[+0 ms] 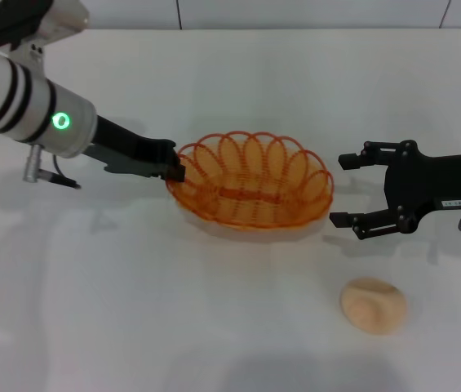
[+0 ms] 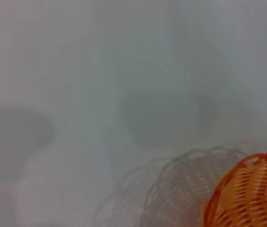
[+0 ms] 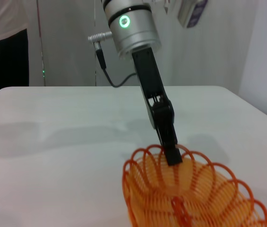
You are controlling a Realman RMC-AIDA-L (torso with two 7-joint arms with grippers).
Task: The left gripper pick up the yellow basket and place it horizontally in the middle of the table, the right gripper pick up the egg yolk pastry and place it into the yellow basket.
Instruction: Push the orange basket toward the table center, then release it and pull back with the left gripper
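Two tools face the yellow basket point(image 1: 252, 180) mid-tabletop point(image 1: 132, 310): the left tool point(image 1: 173, 169) pinches its rim, apparently steadying placement, while the right tool point(image 1: 349, 189) waits wide open near the egg yolk pastry point(image 1: 374, 305).

The head camera looks forward and down over the table point(image 1: 132, 294); the left wrist camera sits close above the tabletop, catching the yellow basket point(image 2: 251, 194) at its edge; the right wrist camera faces the left gripper point(image 3: 172, 153) across that basket.
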